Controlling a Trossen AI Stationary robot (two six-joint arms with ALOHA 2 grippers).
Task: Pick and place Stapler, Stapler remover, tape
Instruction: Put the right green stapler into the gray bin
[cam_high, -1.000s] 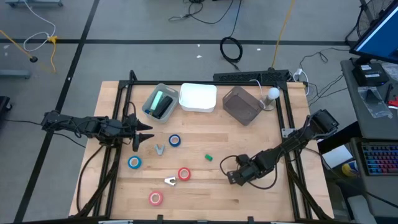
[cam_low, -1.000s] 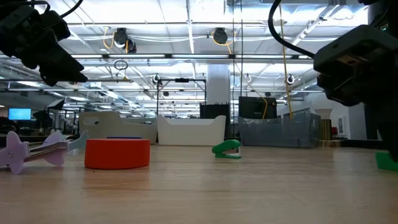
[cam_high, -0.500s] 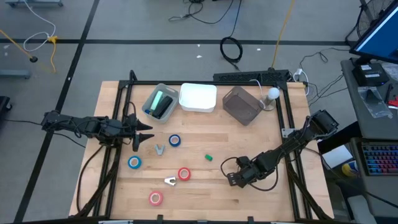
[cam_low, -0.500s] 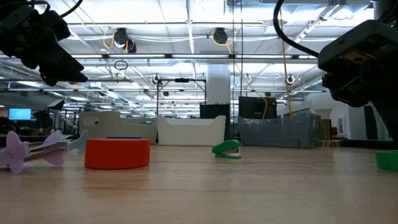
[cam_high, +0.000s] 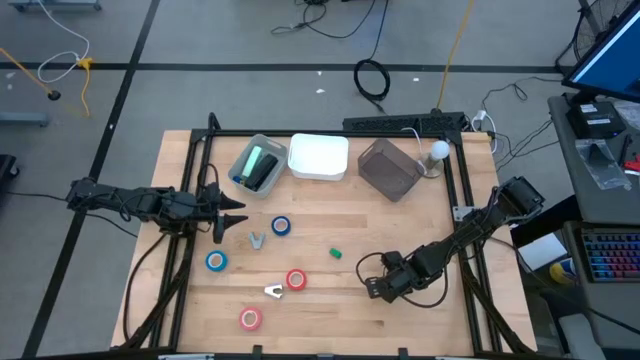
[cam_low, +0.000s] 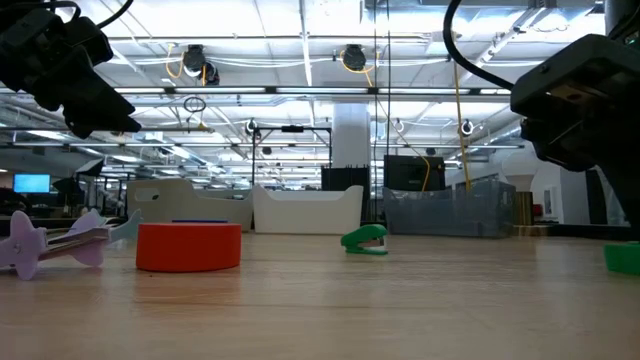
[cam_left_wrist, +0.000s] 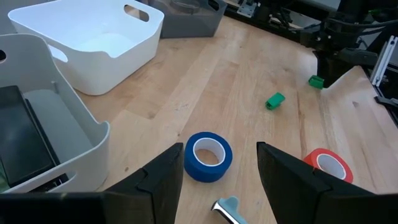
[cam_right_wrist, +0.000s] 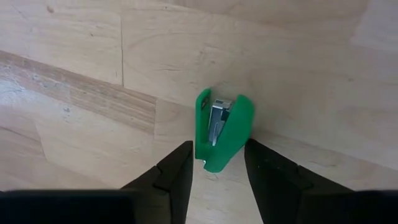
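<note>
A small green stapler (cam_right_wrist: 222, 130) lies on the wooden table between the fingers of my right gripper (cam_right_wrist: 217, 163), which is open and points steeply down at the near right (cam_high: 376, 288). A second small green stapler (cam_high: 336, 253) lies at mid-table. Two blue tape rolls (cam_high: 281, 226) (cam_high: 216, 261) and two red ones (cam_high: 296, 279) (cam_high: 249, 318) lie flat, with two stapler removers (cam_high: 257, 240) (cam_high: 274, 291) among them. My left gripper (cam_left_wrist: 217, 180) is open and hovers at the left, beyond the nearer blue roll (cam_left_wrist: 207, 155). My right gripper's fingers (cam_right_wrist: 177, 168) stand close beside the two long sides (cam_right_wrist: 200, 146) of the small green stapler, coming slanting from above and lying along it. I cannot tell whether they touch it. The stapler lies flat on the table.
Three bins stand along the far edge: a grey-blue one (cam_high: 240, 178) holding a green and a black stapler, a white one (cam_high: 318, 157) and a dark grey one (cam_high: 388, 168). A black frame (cam_high: 330, 134) borders the table.
</note>
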